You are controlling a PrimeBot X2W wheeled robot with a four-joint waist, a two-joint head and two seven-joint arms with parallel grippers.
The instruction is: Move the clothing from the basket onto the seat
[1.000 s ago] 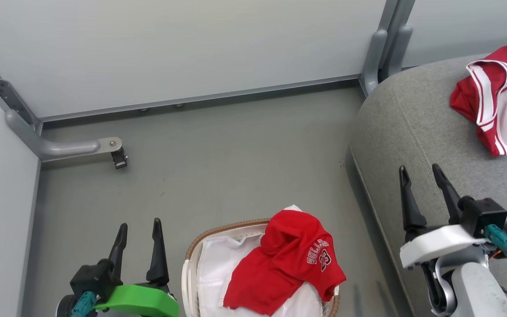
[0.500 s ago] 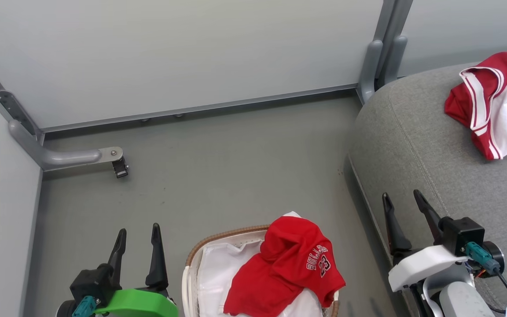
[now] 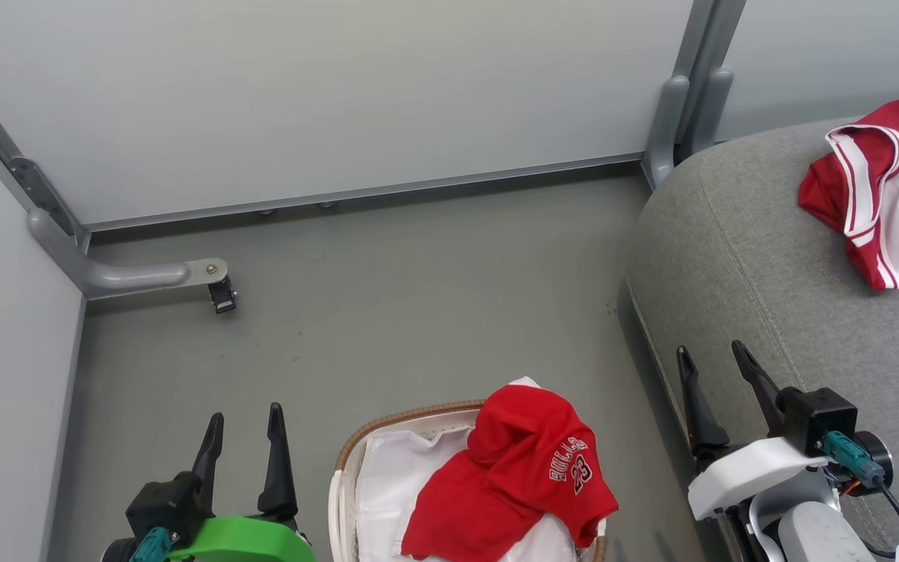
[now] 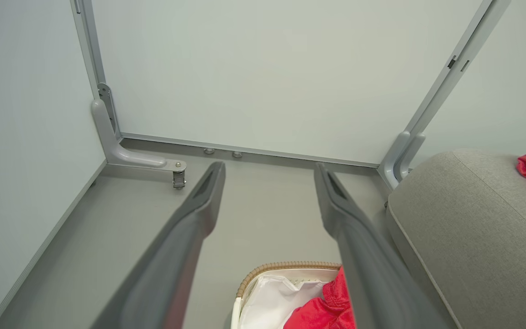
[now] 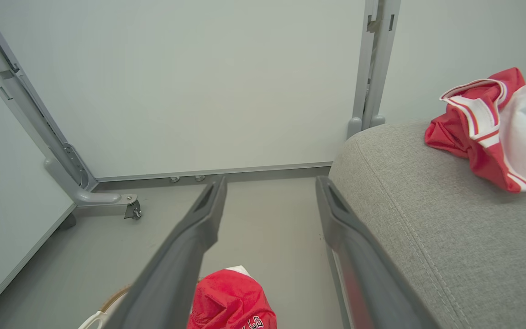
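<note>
Two red garments are in view, well apart. The jersey (image 3: 508, 476) is draped over the far right part of the basket (image 3: 387, 415). Its long axis slants from the far rim down toward the near left, and its white "BULLS 23" lettering climbs toward the upper right of the head view. A white liner (image 3: 387, 484) lies beneath it. The striped garment (image 3: 879, 187) lies crumpled on the seat (image 3: 762, 257). The one basket stands on the floor beside the one seat. Both end effectors have their fingers spread apart and hold nothing. The left end effector (image 3: 246, 414) hovers left of the basket, and the right end effector (image 3: 710, 349) is at the seat's near edge. Since a second ago the right one has drawn back from over the cushion to that edge. Both garments lie as before, and the camera has shifted slightly.
</note>
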